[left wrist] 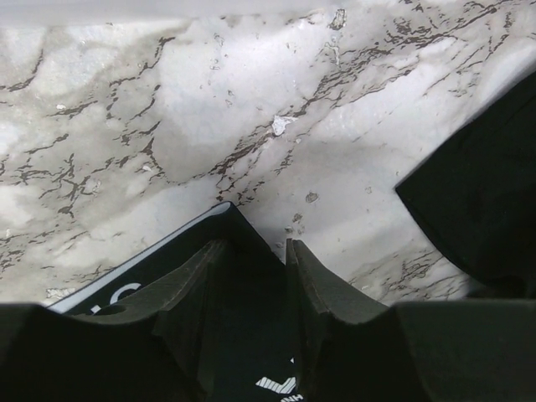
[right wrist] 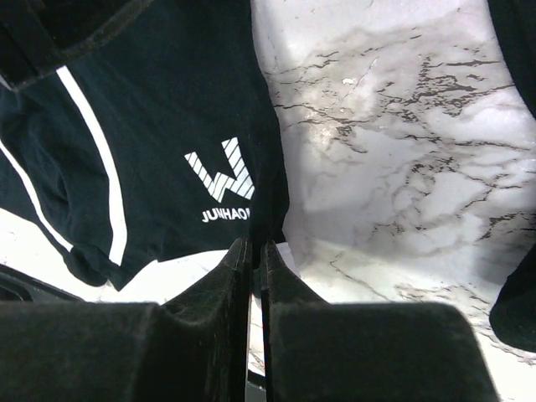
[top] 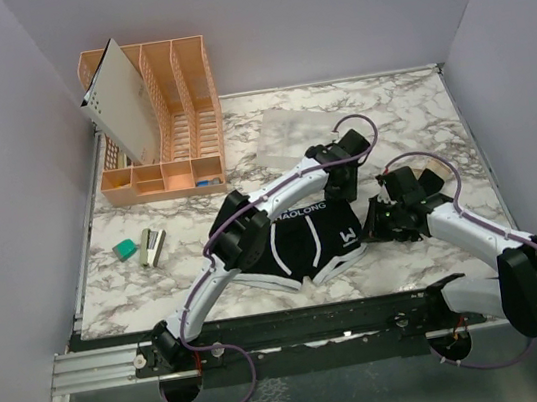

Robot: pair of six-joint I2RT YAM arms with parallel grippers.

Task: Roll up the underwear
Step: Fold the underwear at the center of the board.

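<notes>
Top external: underwear (top: 307,243) lay flat near front edge of table (top: 150,284), waistband running left-right. Left gripper (top: 337,191) was closing on its far-right corner; right gripper (top: 383,224) (jaws nearly together) pinched right edge, cloth leftward of both.

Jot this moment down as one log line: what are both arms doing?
underwear: flat, not yet rolled | left fingers: at waistband corner, grip unclear | right fingers: pinched shut on side edge
</notes>
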